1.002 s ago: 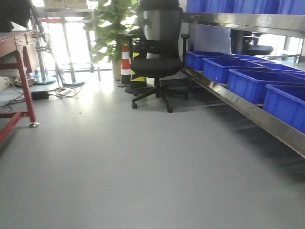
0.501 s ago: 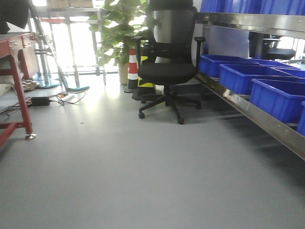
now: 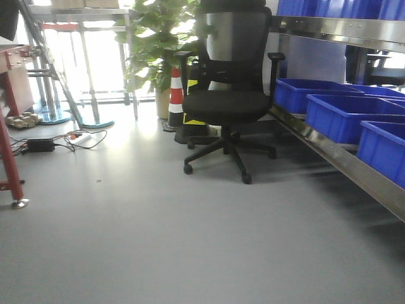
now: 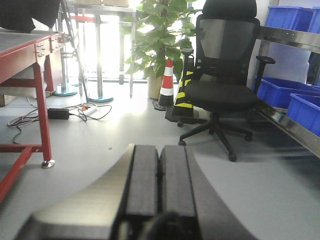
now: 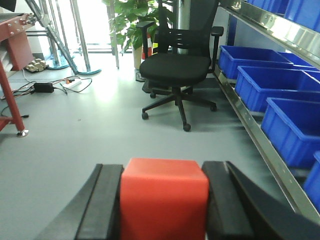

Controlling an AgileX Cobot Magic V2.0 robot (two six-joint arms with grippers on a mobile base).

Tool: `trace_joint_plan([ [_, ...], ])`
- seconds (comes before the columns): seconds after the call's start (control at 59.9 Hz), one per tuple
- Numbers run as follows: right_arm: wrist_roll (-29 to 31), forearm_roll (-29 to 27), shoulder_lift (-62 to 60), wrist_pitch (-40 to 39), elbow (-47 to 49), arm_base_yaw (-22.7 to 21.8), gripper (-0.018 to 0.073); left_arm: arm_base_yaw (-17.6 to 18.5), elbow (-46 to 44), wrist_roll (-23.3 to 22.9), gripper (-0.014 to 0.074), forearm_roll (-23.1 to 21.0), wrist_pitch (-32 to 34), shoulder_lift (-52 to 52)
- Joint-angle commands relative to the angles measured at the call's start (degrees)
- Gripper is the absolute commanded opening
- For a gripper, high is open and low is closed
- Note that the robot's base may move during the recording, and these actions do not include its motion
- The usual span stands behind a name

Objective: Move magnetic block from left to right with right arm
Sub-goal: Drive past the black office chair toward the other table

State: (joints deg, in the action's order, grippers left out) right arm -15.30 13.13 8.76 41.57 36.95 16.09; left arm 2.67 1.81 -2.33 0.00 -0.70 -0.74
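The magnetic block (image 5: 164, 197), a plain red cube, fills the bottom middle of the right wrist view. My right gripper (image 5: 162, 172) is shut on the block, a black finger pressed against each side, and it is held up above the grey floor. In the left wrist view my left gripper (image 4: 160, 148) is shut with nothing in it, its two dark pads (image 4: 142, 175) lying flat together. Neither gripper shows in the front view.
A black office chair (image 3: 229, 101) stands ahead, with a striped cone (image 3: 176, 95) and a potted plant (image 3: 155, 44) behind it. Blue bins (image 3: 342, 114) on a steel rack (image 3: 329, 155) line the right. A red table leg (image 3: 9, 158) and floor cables (image 3: 57, 140) are on the left.
The front view has shifted: the chair has grown larger and moved right in frame, the red table has slid toward the left edge, and fewer blue bins show.
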Motion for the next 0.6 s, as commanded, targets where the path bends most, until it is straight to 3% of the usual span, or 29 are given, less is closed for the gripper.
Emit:
trace_joint_plan([
  [0.0, 0.5, 0.9, 1.0, -5.0, 1.5, -0.3, 0.0193, 0.2, 0.6, -0.4, -0.0116, 0.0, 5.2, -0.8],
  [0.585, 0.5, 0.9, 1.0, -5.0, 1.5, -0.3, 0.0193, 0.2, 0.6, -0.4, -0.0116, 0.0, 5.2, -0.8],
])
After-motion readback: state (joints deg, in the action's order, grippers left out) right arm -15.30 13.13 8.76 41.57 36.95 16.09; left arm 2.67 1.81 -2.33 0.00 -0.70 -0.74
